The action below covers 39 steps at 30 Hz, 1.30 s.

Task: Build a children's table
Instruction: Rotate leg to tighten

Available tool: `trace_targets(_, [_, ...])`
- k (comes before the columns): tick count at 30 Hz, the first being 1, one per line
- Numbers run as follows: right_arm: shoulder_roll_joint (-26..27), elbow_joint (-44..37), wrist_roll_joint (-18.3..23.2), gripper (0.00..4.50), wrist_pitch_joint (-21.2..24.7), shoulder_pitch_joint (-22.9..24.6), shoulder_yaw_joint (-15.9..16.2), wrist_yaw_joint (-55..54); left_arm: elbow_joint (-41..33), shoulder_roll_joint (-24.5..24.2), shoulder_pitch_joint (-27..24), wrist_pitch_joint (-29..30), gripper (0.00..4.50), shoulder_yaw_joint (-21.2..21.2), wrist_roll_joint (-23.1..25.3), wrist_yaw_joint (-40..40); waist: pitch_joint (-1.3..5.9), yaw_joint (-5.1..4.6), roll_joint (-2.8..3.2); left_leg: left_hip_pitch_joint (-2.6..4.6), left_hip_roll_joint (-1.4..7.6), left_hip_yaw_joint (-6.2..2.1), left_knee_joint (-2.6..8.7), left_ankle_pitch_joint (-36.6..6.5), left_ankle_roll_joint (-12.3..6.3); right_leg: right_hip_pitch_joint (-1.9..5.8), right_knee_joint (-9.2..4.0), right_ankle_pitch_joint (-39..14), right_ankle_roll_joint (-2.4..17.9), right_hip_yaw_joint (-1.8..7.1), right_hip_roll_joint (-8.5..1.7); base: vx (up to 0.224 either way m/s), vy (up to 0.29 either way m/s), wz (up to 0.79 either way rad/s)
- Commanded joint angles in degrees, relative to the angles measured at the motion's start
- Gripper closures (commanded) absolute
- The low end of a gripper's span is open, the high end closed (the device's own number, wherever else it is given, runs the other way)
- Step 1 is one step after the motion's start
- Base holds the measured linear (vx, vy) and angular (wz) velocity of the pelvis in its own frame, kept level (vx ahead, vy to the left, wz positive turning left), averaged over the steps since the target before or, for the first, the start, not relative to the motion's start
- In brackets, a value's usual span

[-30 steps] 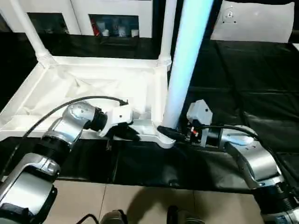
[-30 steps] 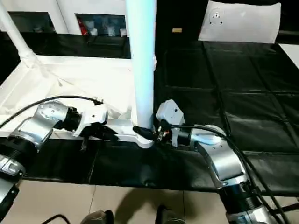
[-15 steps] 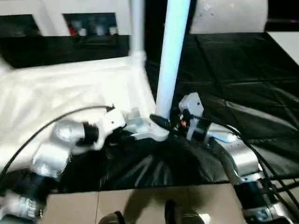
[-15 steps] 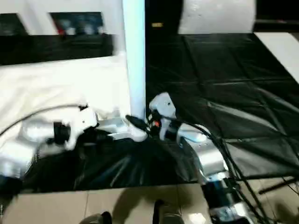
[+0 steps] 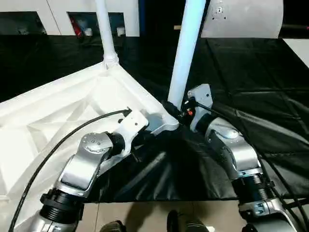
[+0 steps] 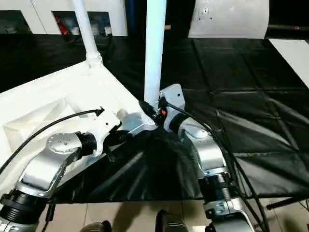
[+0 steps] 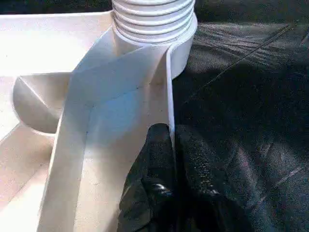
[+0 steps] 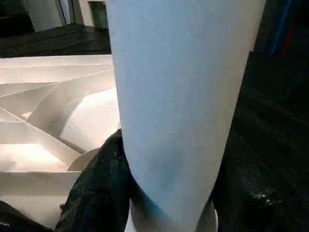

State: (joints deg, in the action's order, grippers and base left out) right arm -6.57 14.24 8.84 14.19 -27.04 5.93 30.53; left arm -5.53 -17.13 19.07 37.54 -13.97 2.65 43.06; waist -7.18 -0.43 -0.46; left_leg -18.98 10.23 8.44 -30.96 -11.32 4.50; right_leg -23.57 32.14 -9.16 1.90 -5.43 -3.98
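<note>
Left gripper [image 7: 173, 140] pinched the stiff, probably light tabletop [image 5: 58, 125] by its thin rim; right gripper [image 5: 174, 110] clasped the smooth leg [image 5: 186, 53] low, near the socket.

Words to read: we find none.
Numbers: we find none.
Brand marks or signs: we find none that we can read.
</note>
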Motion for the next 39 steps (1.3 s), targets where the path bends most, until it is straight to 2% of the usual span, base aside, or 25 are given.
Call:
trace_targets(1, [2.2,5.2,-0.3,2.61,3.9,2.6,4.2,1.5,-1.5,0.9,0.9,0.3,4.50,-3.8,-0.5,1.7,2.89,0.44,0.24,-1.28,2.11,-0.10,3.08,-10.8,-4.51,3.09,-4.61,-25.4,8.3,3.46,-4.14,0.000,0.000,0.00])
trace_targets(6, [2.9,6.8,-0.8,2.61,2.8,2.2,4.2,1.0,-0.9,-1.1,1.0,1.0,4.50,-3.9,0.2,0.8,3.08,0.23,0.37,-1.29,2.21,-0.17,3.08,-10.7,-4.13,3.24,-4.15,-21.4,9.9,3.40,-3.97,0.000,0.000,0.00])
trace_targets(7, [2.9,6.8,-0.8,2.26,2.8,2.2,4.2,1.0,-0.9,-1.1,1.0,1.0,4.50,-3.9,0.2,0.8,3.12,0.17,0.32,-1.33,2.18,-0.16,3.04,-11.0,-4.04,3.32,-4.16,-21.7,9.9,3.39,-3.97,0.000,0.000,0.00])
trace_targets(9, [2.9,7.4,-0.7,2.26,2.6,2.0,4.0,1.3,-0.6,-1.7,1.3,0.8,4.50,-4.0,0.4,0.6,3.08,0.18,0.40,-1.24,2.16,-0.13,3.00,-11.6,-3.84,3.26,-4.34,-23.2,9.6,3.39,-3.97,0.000,0.000,0.00])
trace_targets(11, [3.0,8.0,-0.9,1.84,2.1,1.8,3.7,1.0,0.0,-2.3,1.7,0.2,4.50,-3.8,0.7,0.8,3.06,0.26,0.42,-1.24,2.16,-0.09,2.92,-11.8,-3.40,3.24,-4.51,-24.5,8.9,3.38,-3.92,0.000,0.000,0.00])
trace_targets(13, [2.9,8.4,-1.1,1.81,1.6,1.6,3.4,0.8,0.5,-2.8,2.0,-0.4,4.50,-3.6,1.1,1.2,3.23,0.48,0.61,-0.97,2.15,0.04,2.75,-11.9,-3.03,3.12,-4.69,-24.9,8.9,3.36,-3.88,0.000,0.000,0.00])
trace_targets(16, [2.7,8.7,-1.3,1.42,0.8,1.6,3.0,0.8,1.1,-3.4,2.4,-1.0,4.50,-3.3,0.9,1.5,3.41,0.70,0.56,-1.07,2.24,0.06,2.73,-10.2,-3.09,3.29,-4.25,-22.2,9.2,3.35,-3.72,0.000,0.000,0.00])
trace_targets(18, [2.3,8.4,-1.4,1.34,0.2,1.8,2.8,1.3,1.9,-4.3,2.9,-2.0,4.50,-3.0,0.7,2.0,3.49,0.84,0.83,-1.03,2.22,0.12,2.67,-9.8,-3.15,3.33,-4.10,-20.7,9.7,3.34,-3.68,0.000,0.000,0.00])
trace_targets(21, [1.5,7.0,-0.7,1.10,0.1,2.8,3.0,3.3,3.0,-5.5,3.5,-3.6,4.50,-2.9,0.6,2.7,3.63,0.99,0.84,-0.92,2.26,0.18,2.60,-9.8,-3.16,3.38,-3.96,-19.6,10.1,3.38,-3.66,0.000,0.000,0.00])
trace_targets(24, [0.1,4.7,-0.9,0.98,-0.3,4.7,3.4,4.2,4.1,-6.7,4.0,-6.2,4.50,-2.9,0.0,4.3,3.71,1.20,0.84,-0.94,2.25,0.23,2.57,-8.8,-3.43,3.56,-3.84,-17.7,10.3,3.39,-3.56,0.000,0.000,0.00])
trace_targets(26, [-0.3,3.9,-0.6,0.57,-1.2,5.6,2.9,4.4,4.8,-7.6,4.3,-8.5,4.50,-3.1,-0.3,5.9,3.98,1.21,0.92,-0.97,2.33,0.19,2.45,-7.5,-3.44,3.70,-3.37,-14.8,11.4,3.44,-3.60,0.000,0.000,0.00])
trace_targets(27, [-0.4,3.6,-0.3,0.57,-4.2,6.3,2.4,5.1,5.2,-8.1,4.4,-10.0,4.50,-3.2,-0.5,6.9,4.12,1.24,1.02,-0.97,2.35,0.24,2.38,-7.1,-3.47,3.75,-3.27,-13.9,11.8,3.47,-3.66,0.000,0.000,0.00])
trace_targets(28, [-1.4,2.4,0.2,0.54,-3.3,7.3,2.2,5.9,6.0,-8.8,4.6,-12.1,4.50,-3.5,-0.7,8.3,4.13,1.30,1.13,-1.03,2.36,0.26,2.32,-7.0,-3.57,3.75,-3.23,-13.1,12.1,3.48,-3.72,0.000,0.000,0.00])
trace_targets(29, [-2.3,1.2,0.7,0.44,-2.6,8.2,1.9,6.9,6.8,-9.4,4.8,-13.7,4.50,-3.7,-0.9,9.4,4.34,1.35,0.96,-1.11,2.28,0.28,2.20,-6.0,-3.94,4.03,-2.97,-11.4,12.4,3.54,-3.65,0.000,0.000,0.00])
trace_targets(30, [-3.7,-0.2,1.3,0.17,-1.7,9.2,1.7,8.4,8.1,-10.1,5.2,-14.8,4.50,-3.9,-0.7,10.1,4.55,1.50,1.04,-1.12,2.34,0.19,2.09,-4.4,-4.56,4.09,-2.53,-8.6,12.9,3.46,-3.49,0.000,0.000,0.00])
trace_targets(32, [-5.0,-1.5,1.8,0.12,-1.3,10.2,1.6,10.2,9.9,-11.1,5.8,-16.9,4.50,-4.5,-0.4,11.2,4.46,1.74,1.20,-1.09,2.37,0.32,1.90,-3.1,-5.69,3.92,-2.37,-6.0,13.6,3.46,-3.39,0.000,0.000,0.00])
trace_targets(34, [-6.7,-2.9,2.2,0.04,-1.7,11.5,1.6,12.2,11.6,-11.7,6.3,-18.8,4.50,-4.5,0.1,11.2,4.49,2.07,1.28,-1.08,2.46,0.39,1.88,-3.8,-5.98,3.93,-2.35,-6.8,13.9,3.46,-3.59,0.000,0.000,0.00])
trace_targets(36, [-8.1,-4.3,3.0,0.04,-1.0,12.5,1.1,13.6,13.1,-12.8,6.9,-21.1,4.50,-5.1,1.0,11.9,4.31,2.46,1.18,-1.03,2.38,0.48,1.90,-5.3,-5.58,3.95,-2.79,-10.0,13.0,3.49,-3.63,0.000,0.000,0.00])
trace_targets(39, [-11.4,-6.7,4.8,0.04,-1.2,14.0,-0.6,16.5,15.4,-13.8,7.8,-25.0,4.50,-4.8,-0.5,16.0,4.31,2.57,1.08,-1.14,2.32,0.46,1.93,-6.5,-4.81,4.01,-3.16,-13.4,11.7,3.44,-3.73,0.000,0.000,0.00])
